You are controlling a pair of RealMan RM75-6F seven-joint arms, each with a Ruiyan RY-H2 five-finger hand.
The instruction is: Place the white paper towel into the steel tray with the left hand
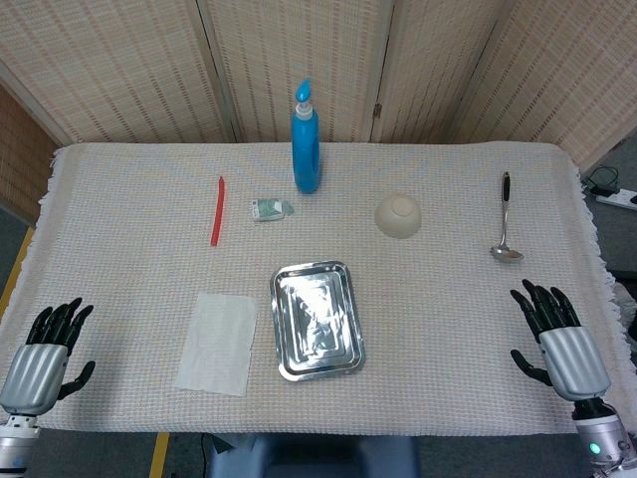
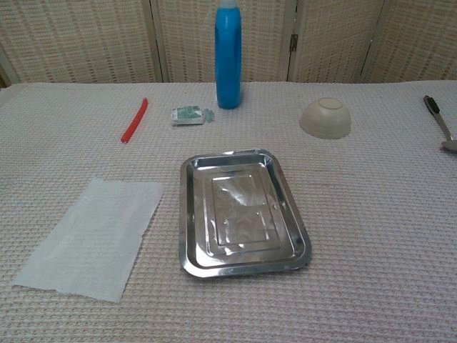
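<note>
The white paper towel (image 1: 217,342) (image 2: 93,235) lies flat on the tablecloth, just left of the empty steel tray (image 1: 316,320) (image 2: 243,212). My left hand (image 1: 46,356) hovers at the near left corner of the table, fingers spread, holding nothing, well left of the towel. At the near right corner my right hand (image 1: 555,339) also hovers with its fingers apart and empty. Neither hand shows in the chest view.
At the back stand a blue bottle (image 1: 306,138) (image 2: 228,57), a red stick (image 1: 216,210) (image 2: 134,120), a small green-white packet (image 1: 270,209) (image 2: 189,115) and an upturned beige bowl (image 1: 398,215) (image 2: 325,118). A ladle (image 1: 505,219) (image 2: 440,123) lies far right.
</note>
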